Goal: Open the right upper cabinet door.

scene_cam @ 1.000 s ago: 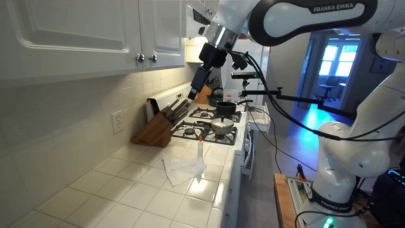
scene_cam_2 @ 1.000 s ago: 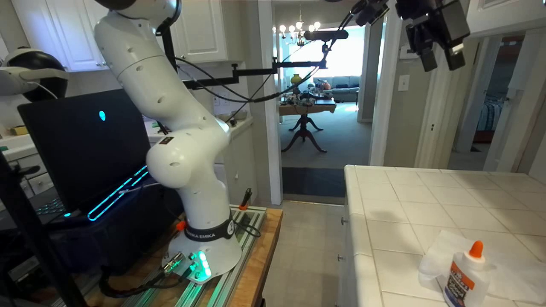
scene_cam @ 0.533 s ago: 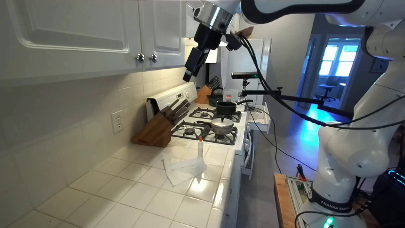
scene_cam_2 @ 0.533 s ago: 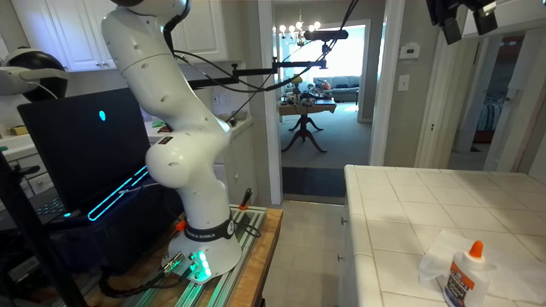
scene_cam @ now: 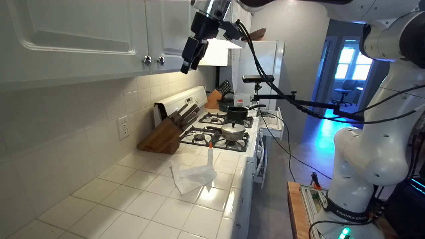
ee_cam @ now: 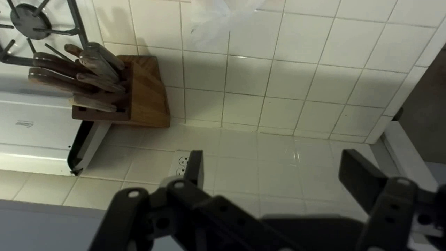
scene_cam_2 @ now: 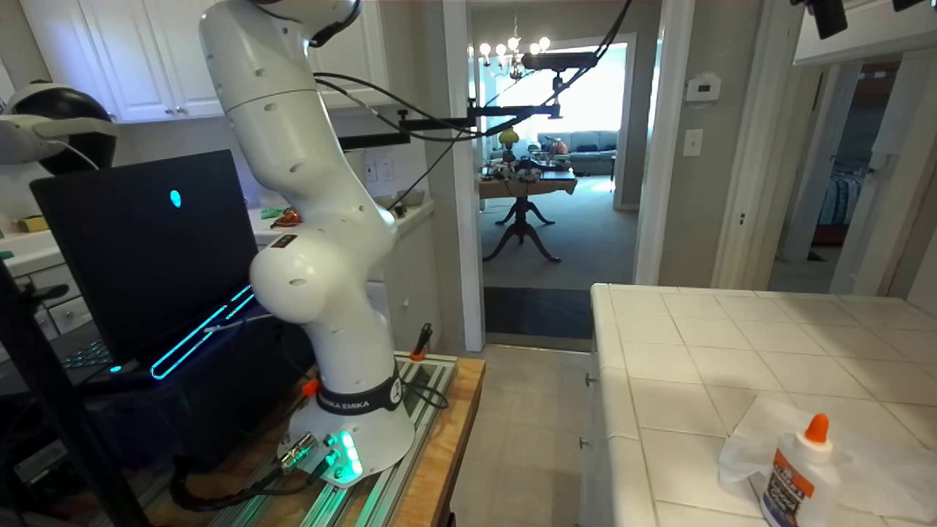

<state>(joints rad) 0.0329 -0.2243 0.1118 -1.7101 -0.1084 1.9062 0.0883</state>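
I see the right upper cabinet door (scene_cam: 169, 30) closed above the back edge of the table (scene_cam: 142, 205), near the stove (scene_cam: 176, 103), its knob (scene_cam: 161, 60) at the lower left corner. My jaws stand wide apart, overlapping the door's lower right corner in an exterior view; touching or not, I can't tell. A knife block (scene_cam: 161, 137) sits at the table's back corner by the stove; a glue bottle (scene_cam_2: 798, 472) stands near a white sheet (scene_cam: 194, 179) toward the front edge.

Robot arm (scene_cam_2: 315, 249) across from tiled counter (scene_cam_2: 721, 329)

In an exterior view: arm base on wooden table (scene_cam_2: 448, 432), near its aisle-side edge. Glue bottle (scene_cam_2: 798, 476) upright on counter, in from aisle-side edge; white sheet (scene_cam_2: 882, 468) just behind. Gripper (scene_cam_2: 868, 15) cut off at top, fingertips apart.
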